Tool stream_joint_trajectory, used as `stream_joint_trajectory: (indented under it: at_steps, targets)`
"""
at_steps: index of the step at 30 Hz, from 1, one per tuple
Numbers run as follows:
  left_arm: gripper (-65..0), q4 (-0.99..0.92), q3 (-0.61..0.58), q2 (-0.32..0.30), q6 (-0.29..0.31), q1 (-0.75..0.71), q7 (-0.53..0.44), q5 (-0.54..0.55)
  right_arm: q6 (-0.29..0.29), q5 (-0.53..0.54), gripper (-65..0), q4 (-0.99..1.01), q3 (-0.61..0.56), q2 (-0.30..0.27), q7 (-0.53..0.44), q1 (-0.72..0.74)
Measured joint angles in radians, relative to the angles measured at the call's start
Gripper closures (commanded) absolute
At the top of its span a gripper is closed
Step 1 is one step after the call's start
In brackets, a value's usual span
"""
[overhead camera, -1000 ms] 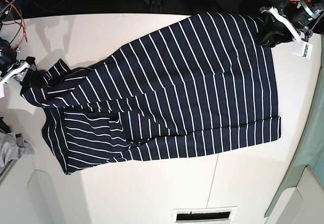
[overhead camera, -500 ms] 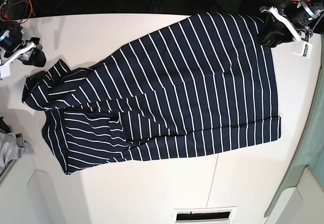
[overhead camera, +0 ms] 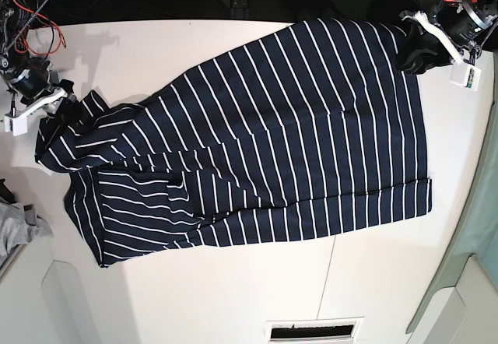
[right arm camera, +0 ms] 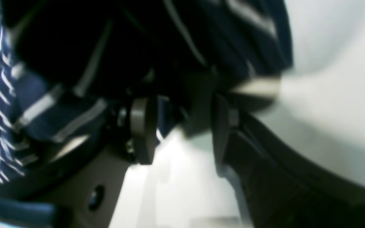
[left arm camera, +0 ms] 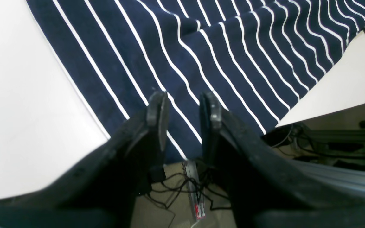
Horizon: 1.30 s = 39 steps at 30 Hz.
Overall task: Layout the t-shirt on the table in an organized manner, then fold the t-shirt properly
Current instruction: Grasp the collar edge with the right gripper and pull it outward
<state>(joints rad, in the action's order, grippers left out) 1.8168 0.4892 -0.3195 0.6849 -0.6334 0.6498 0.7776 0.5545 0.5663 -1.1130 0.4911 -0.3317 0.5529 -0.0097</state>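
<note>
The left tool (left arm camera: 182, 109) sits at the far corner on the base view's right, its two dark fingers (left arm camera: 157, 114) parted with a clear gap between them, nothing pinched. The right tool (right arm camera: 181, 126) reaches in from the opposite side (its wrist view is heavily blurred), fingers likewise spread apart; whether they hold anything cannot be told. Both arms stretch outward, well apart.

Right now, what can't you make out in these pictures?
- Right wrist view: blurred; whether the right gripper pinches the t-shirt is unclear.
- Base view: t-shirt's collar end is bunched, hiding neckline and sleeve.
- Left wrist view: left gripper hides the hem corner below it.
- Base view: grey cloth is cut off by the edge.
</note>
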Motion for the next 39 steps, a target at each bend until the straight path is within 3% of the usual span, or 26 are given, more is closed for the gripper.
stream_joint_trajectory:
  at_steps: [4, 9, 13, 18, 23, 29, 36, 37, 39]
  targets:
    - [-19.6, 0.000, 0.000, 0.000, 0.000, -0.002, 0.000, -0.002, 0.000, 0.005, -24.1, 0.030, 0.000, 0.002, 0.004, 0.029]
    - [-17.5, 0.000, 0.000, 0.000, 0.000, -0.001, 0.000, -0.002, 0.003, 0.002, 0.0, 0.032, 0.001, 0.019, 0.035, 0.035]
    - [-8.6, 0.000, 0.000, 0.000, 0.000, -0.001, 0.000, -0.053, 0.007, 0.028, 0.0, 0.029, 0.001, 0.013, 0.109, 0.035]
    - [-8.5, 0.000, 0.000, -0.042, 0.000, -0.001, -0.008, -0.080, 0.006, 0.141, 0.0, -0.025, 0.010, 0.007, 0.297, -0.002]
    - [-8.5, -0.018, 0.000, -0.079, 0.000, 0.031, -0.022, -0.079, 0.015, 0.209, 0.0, -0.137, 0.011, 0.013, 0.305, -0.148]
    - [-8.5, -0.109, -0.001, -0.117, 0.000, 0.095, -0.023, -0.078, 0.006, 0.187, 0.0, -0.306, 0.011, 0.011, 0.314, -0.324]
    - [-8.5, -0.207, -0.002, -0.119, 0.000, 0.164, -0.023, -0.067, 0.005, 0.185, 0.0, -0.426, 0.026, 0.013, 0.323, -0.432]
    - [-8.6, -0.213, -0.001, -0.119, 0.000, 0.169, -0.022, -0.067, 0.006, 0.183, -1.8, -0.431, 0.026, 0.013, 0.324, -0.434]
    - [-8.6, -0.216, -0.001, -0.123, 0.000, 0.169, -0.012, -0.045, 0.004, 0.156, -26.6, -0.441, 0.026, 0.013, 0.324, -0.433]
